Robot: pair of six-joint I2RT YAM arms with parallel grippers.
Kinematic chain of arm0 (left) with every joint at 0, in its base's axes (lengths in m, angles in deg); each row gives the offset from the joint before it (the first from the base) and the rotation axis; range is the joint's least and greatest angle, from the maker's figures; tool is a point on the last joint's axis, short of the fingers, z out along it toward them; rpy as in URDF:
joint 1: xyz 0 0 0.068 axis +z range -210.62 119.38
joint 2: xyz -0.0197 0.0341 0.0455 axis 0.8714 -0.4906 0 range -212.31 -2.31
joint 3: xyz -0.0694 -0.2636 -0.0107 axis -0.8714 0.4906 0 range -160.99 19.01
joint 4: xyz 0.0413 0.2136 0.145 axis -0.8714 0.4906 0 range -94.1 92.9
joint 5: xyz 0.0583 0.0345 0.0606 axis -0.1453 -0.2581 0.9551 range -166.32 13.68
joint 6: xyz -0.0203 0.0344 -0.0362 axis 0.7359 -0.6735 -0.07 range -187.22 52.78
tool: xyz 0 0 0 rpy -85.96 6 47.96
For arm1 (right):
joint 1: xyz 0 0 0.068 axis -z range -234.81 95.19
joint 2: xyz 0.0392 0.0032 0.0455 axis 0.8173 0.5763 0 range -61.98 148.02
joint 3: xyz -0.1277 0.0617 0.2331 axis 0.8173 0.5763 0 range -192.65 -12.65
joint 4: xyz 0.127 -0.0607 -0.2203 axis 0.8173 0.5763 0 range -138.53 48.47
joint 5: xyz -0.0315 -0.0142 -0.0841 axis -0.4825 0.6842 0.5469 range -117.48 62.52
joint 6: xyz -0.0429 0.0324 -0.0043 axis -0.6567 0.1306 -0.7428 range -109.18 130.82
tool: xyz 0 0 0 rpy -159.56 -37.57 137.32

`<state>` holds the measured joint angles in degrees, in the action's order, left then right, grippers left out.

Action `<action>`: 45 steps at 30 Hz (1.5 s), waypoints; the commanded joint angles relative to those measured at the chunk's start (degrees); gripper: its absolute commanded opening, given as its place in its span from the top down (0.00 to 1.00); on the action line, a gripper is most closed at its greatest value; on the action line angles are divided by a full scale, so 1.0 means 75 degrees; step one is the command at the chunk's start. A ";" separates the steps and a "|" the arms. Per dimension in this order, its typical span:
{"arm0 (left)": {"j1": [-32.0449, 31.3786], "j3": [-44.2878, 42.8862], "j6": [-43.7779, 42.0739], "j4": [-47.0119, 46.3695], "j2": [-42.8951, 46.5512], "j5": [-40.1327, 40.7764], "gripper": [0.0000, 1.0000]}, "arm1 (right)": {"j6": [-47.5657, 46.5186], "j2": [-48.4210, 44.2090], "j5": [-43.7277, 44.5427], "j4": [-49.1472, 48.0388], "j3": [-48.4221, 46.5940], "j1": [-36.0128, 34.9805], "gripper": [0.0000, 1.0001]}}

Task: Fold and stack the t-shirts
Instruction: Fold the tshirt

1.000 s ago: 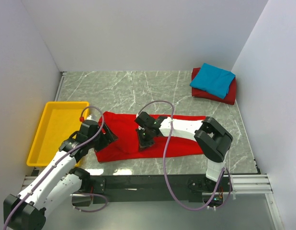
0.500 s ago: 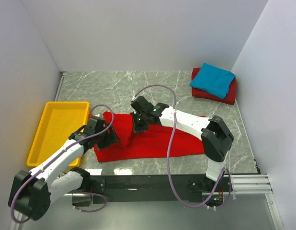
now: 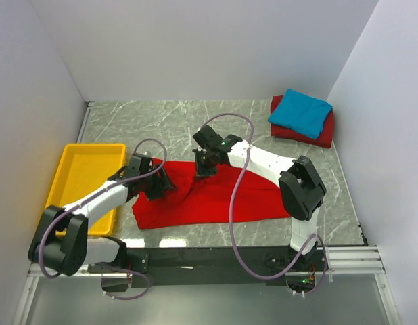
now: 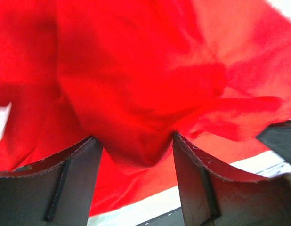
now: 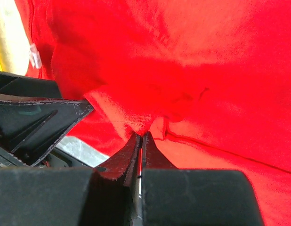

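The bright red t-shirt [image 3: 216,200] is spread near-centre on the table [image 3: 168,128]; soft, light, limp, best taken by pinched edge folds. The right gripper [image 5: 141,140] is clamped on a fold. The left gripper [image 4: 136,148] jaws are apart around bunched cloth, seemingly not gripping.

The left arm [image 3: 94,202] and right arm [image 3: 263,161] share white shells between chunky black joints. A lilac cable [image 3: 231,210] loops loosely along each (thin, glossy). The left gripper [image 4: 133,137] has flat black fingers [image 4: 72,183] with scuffed pale edges.
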<state>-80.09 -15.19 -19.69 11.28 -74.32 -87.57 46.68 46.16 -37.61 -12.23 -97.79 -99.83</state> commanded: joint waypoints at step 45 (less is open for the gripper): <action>0.0861 0.1032 -0.0607 -0.0327 0.1529 -0.1630 0.47 | -0.0187 0.0218 -0.0079 0.0340 -0.0237 0.0236 1.00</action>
<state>-73.27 -7.08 -24.06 11.43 -61.19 -99.02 46.20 48.08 -38.13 -10.62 -98.56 -98.36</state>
